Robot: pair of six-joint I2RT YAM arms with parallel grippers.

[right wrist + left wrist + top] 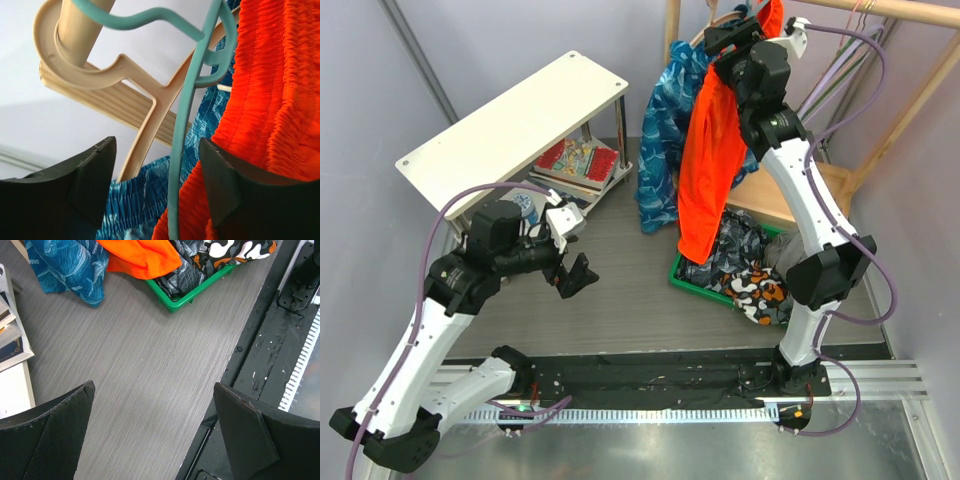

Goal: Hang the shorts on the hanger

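Observation:
The orange-red shorts (705,170) hang in a long fold from the top of the rack, their lower end reaching the green basket. In the right wrist view their ribbed waistband (270,100) lies against the thin teal hanger (187,110), whose hook curls over the wooden rail (82,25). My right gripper (157,145) is open up at the rail, with the hanger's arm between its fingers and touching neither one. My left gripper (575,275) hovers open and holds nothing over the grey table (150,370), well to the left of the shorts (142,257).
A blue leaf-patterned garment (665,140) hangs beside the shorts on a beige hanger (150,115). The green basket (692,278) of dark patterned clothes sits under them. A white shelf unit (510,125) with books (575,160) stands at the back left.

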